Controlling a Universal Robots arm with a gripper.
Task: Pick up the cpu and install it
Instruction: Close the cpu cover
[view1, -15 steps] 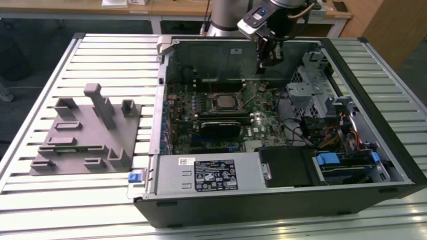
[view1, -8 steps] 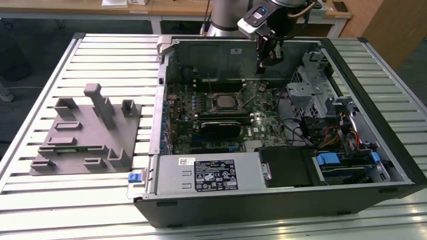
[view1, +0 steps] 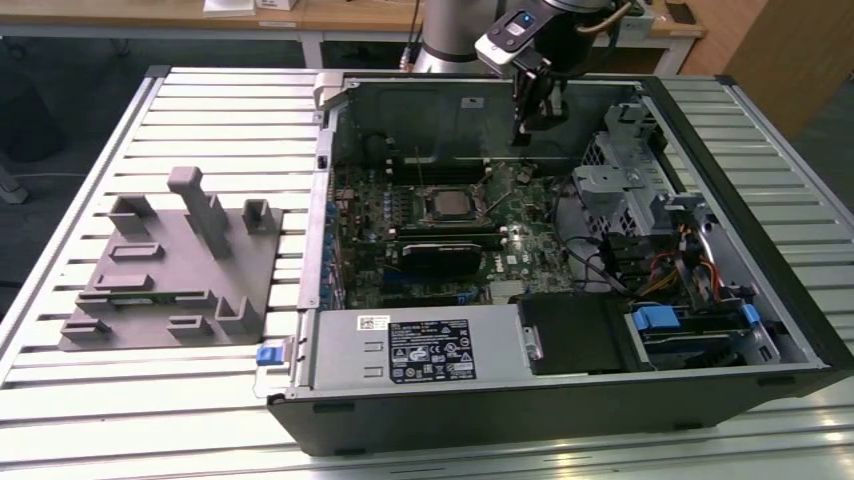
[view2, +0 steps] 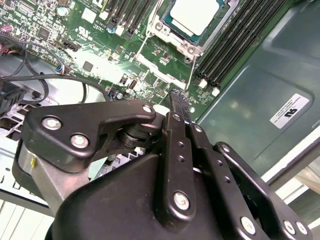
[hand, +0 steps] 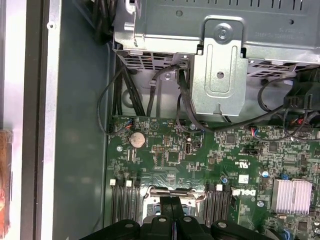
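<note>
The cpu (view2: 197, 14), a flat square chip with a pale silvery top, lies in the socket frame (view2: 186, 46) on the green motherboard (view2: 100, 45). In the exterior view the cpu (view1: 447, 205) sits mid-board inside the open computer case (view1: 561, 410). My gripper (view1: 530, 125) hangs above the board, between the socket and the case's far wall and apart from the chip. Its black fingers (view2: 179, 107) are pressed together with nothing between them. The first wrist view has the gripper (hand: 173, 204) in front of the socket's edge (hand: 175, 191).
A grey plastic block with upright posts (view1: 174, 260) stands on the slatted table (view1: 80, 400) at the exterior view's left. Inside the case are a metal drive cage (view1: 641, 190), black cables (hand: 150, 90), memory slots (view2: 235, 45) and a power supply (view1: 414, 345).
</note>
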